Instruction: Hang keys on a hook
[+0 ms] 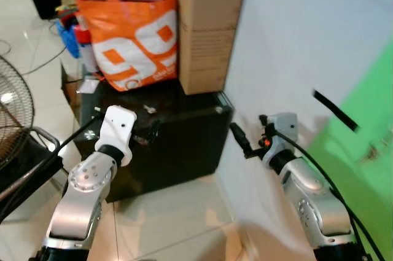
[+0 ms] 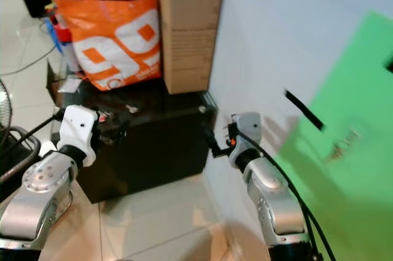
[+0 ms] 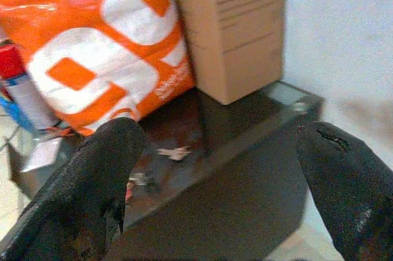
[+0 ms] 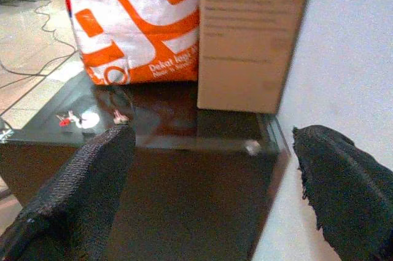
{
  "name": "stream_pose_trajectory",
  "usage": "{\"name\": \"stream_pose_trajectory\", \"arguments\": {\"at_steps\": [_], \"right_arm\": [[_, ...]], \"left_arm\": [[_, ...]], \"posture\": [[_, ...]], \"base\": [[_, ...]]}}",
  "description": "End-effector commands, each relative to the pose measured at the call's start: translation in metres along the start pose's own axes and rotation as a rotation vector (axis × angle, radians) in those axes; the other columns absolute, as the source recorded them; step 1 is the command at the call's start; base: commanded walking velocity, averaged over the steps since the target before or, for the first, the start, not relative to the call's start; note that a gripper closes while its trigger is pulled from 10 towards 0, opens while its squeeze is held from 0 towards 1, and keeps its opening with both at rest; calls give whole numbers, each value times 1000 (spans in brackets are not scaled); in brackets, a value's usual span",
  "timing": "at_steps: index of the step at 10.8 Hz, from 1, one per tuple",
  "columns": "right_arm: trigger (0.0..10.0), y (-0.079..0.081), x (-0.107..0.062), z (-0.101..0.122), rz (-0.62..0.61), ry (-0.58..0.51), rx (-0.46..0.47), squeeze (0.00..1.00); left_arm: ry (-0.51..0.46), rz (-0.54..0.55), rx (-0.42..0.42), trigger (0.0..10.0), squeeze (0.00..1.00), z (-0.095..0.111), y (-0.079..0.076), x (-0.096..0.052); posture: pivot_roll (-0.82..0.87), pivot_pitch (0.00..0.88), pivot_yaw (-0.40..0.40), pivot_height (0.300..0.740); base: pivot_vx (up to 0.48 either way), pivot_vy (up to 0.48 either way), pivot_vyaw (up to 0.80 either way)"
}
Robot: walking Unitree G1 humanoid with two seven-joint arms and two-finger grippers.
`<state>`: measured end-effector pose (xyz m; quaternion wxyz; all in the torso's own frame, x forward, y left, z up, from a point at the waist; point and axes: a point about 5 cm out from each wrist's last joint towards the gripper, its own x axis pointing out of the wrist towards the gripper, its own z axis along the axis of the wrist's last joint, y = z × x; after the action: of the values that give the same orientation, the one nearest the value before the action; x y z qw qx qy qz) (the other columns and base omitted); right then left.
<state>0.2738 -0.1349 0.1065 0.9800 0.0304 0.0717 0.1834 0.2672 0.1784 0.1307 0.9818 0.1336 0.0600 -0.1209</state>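
A small bunch of keys (image 1: 149, 109) lies on the glossy black top of a low cabinet (image 1: 184, 144), and shows again as the keys (image 4: 120, 115) and the keys (image 3: 174, 152) in the wrist views. A red tag (image 4: 64, 120) lies a little apart from them. My left gripper (image 3: 221, 169) is open, held just short of the cabinet's front-left part with nothing between its fingers. My right gripper (image 4: 212, 175) is open too, off the cabinet's right corner beside the white wall. A short strip of black tape lies flat on the wall across the edge of a green panel.
An orange and white bag (image 1: 132, 34) and a tall cardboard box (image 1: 206, 27) stand on the back of the cabinet. A fan (image 1: 12, 113) and a dark frame are at my left. The green panel (image 1: 362, 150) covers the wall at right. Light tiled floor lies in front.
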Motion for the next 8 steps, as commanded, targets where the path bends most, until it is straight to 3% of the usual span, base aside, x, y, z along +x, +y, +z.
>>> {"name": "stream_pose_trajectory", "arguments": {"at_steps": [1, 3, 7, 8], "right_arm": [[10000, 4, 2, 3, 24, -11, -6, 1000], [10000, 3, 4, 3, 30, -9, -7, 1000], [10000, 2, 8, 6, 27, -17, -14, 1000], [10000, 1, 9, 7, 1, -24, -12, 1000]], "left_arm": [[-5, 7, 12, 10000, 0, 2, 4, 0], [-7, 8, 16, 10000, 0, 3, 5, 1], [-14, 7, 30, 10000, 0, 5, 6, 4], [-15, 5, 30, 10000, 0, 6, 6, 4]], "posture": [[53, 0, -70, 740], [54, 0, -71, 740], [54, 0, -68, 740], [52, 0, -66, 740]], "base": [[315, 0, 0], [315, 0, 0], [310, 0, 800], [307, 0, 0]]}}
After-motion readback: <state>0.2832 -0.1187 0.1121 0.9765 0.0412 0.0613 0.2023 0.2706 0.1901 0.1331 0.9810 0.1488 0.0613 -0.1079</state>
